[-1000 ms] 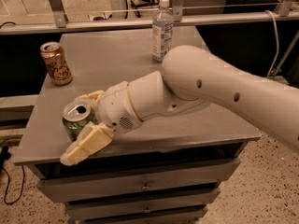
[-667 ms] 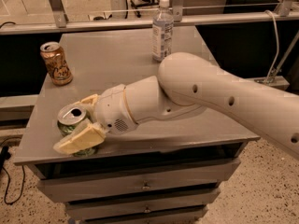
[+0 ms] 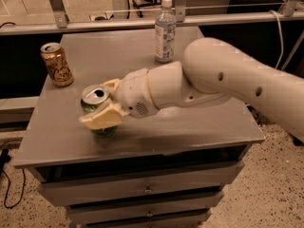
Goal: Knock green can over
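The green can [image 3: 101, 128] stands near the table's front left, roughly upright with its silver top showing, leaning a little. My gripper [image 3: 96, 104] reaches in from the right and straddles it. One pale finger [image 3: 102, 118] lies across the can's front and the other finger [image 3: 112, 83] sits behind it. Both press on the can. The can's middle is hidden by the front finger.
An orange-brown can [image 3: 56, 63] stands at the table's left edge, behind the green can. A clear bottle [image 3: 165, 30] with a white cap stands at the back middle. The grey table [image 3: 190, 127] has drawers below; its front edge is close to the green can.
The gripper and the green can have shifted right and slightly back, away from the table's front left corner. The can stays between the fingers. The orange-brown can and bottle have not moved.
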